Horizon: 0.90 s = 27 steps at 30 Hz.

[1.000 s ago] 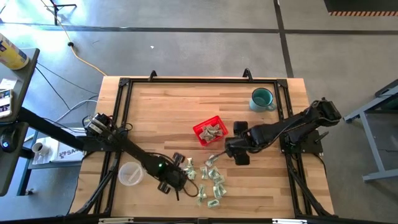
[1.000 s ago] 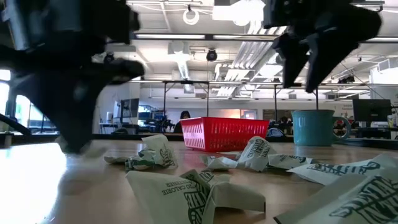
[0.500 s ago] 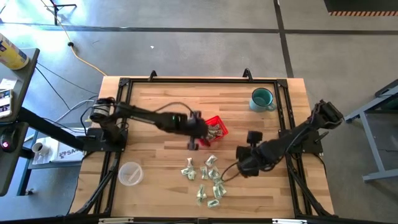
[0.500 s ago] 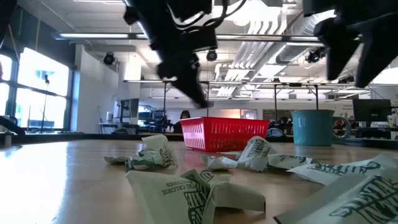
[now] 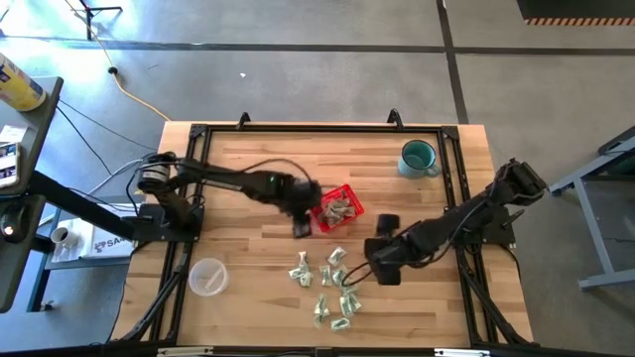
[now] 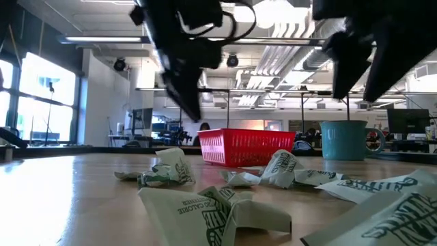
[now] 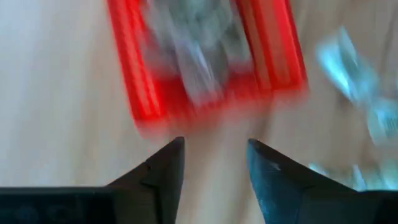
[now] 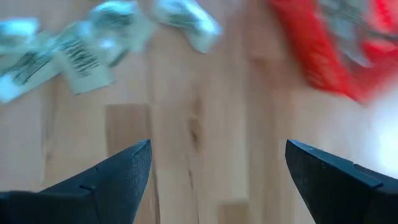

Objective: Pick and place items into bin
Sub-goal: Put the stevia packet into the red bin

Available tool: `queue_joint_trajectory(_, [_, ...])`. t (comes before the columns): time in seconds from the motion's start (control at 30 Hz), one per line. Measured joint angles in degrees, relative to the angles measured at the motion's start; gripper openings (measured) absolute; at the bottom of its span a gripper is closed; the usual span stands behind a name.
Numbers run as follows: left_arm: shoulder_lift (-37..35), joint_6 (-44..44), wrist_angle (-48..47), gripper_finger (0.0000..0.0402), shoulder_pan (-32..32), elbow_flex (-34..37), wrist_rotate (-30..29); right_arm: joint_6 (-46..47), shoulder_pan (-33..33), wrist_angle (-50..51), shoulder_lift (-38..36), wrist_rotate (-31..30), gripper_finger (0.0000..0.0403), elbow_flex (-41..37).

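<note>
the red basket sits near the middle of the wooden tabletop, with several pale green and silvery wrapped pieces already lying inside it. the left end effector is just beside the basket's left side, on the side toward the tabletop's left edge; in its wrist view the two dark fingers stand apart with bare wood between them and nothing held, and the basket shows just past them. more loose wrapped pieces lie scattered on the wood between the basket and the tabletop's front edge. the right end effector hovers just to the right of that scatter, near the front half of the tabletop; its fingers are spread wide and empty, with wrappers and a corner of the basket visible beyond them. a teal mug stands near the back right corner, and a clear plastic cup near the front left corner. in the low view the basket and mug stand behind crumpled wrappers.
</note>
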<state>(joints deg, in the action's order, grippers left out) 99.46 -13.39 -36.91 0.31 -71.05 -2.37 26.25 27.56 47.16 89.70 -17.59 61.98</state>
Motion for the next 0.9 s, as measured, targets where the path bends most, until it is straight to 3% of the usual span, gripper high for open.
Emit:
queue_joint_trajectory(0.2, [-4.87,-9.55,-4.05,0.0211,-11.57,4.74,-3.83,-20.63,-2.66,-18.44,0.40,7.27,0.0359,-7.73])
queue_joint_trajectory(0.3, [-5.53,-17.68,-3.88,0.0200,-16.44,6.82,-6.05,-28.44,-4.45,-28.07,0.41,7.68,0.0358,-8.96])
queue_joint_trajectory(0.4, [-5.54,-25.75,-3.27,0.0190,-20.53,8.20,-7.55,-32.55,-8.04,-34.77,2.52,11.81,0.0353,-8.73])
queue_joint_trajectory(0.6, [-5.53,-38.50,-3.37,0.0179,-26.05,10.06,-10.31,-38.02,-13.00,-32.45,9.93,15.44,0.0338,-4.53])
queue_joint_trajectory(0.9, [-5.54,-46.80,-4.08,0.0177,-29.76,10.09,-13.04,-45.16,-13.47,-31.98,16.20,19.97,0.0293,-1.51])
